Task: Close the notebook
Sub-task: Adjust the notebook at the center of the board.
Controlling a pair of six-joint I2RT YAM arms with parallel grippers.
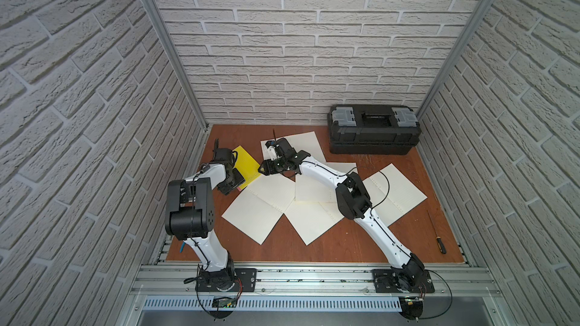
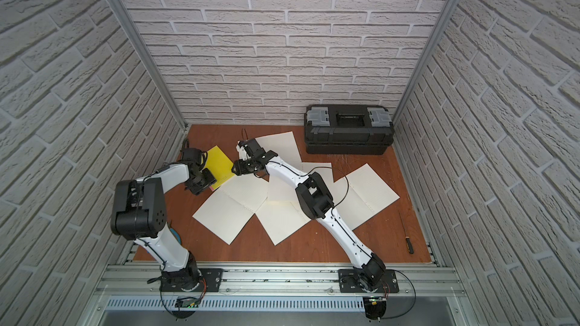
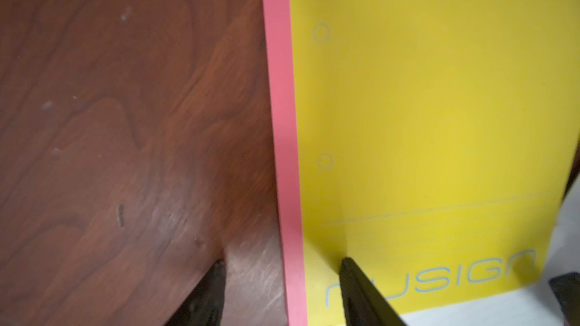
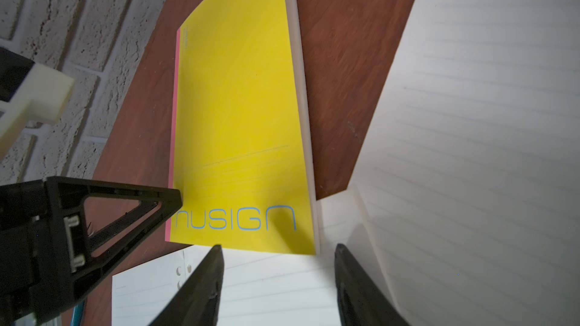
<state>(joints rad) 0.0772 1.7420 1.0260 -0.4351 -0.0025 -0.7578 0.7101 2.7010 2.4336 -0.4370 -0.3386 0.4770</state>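
Notebook point(image 4: 241, 120): yellow cover, closed, flat on table point(image 4: 339, 58); just ahead of right gripper point(image 4: 278, 247), jaws parted, empty; left gripper point(image 3: 282, 263) straddles its pink spine edge, jaws parted, empty

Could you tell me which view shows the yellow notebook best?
The right wrist view: almost the whole cover of the notebook shows. The left wrist view gives only part; both top views show it small, partly behind the left arm.
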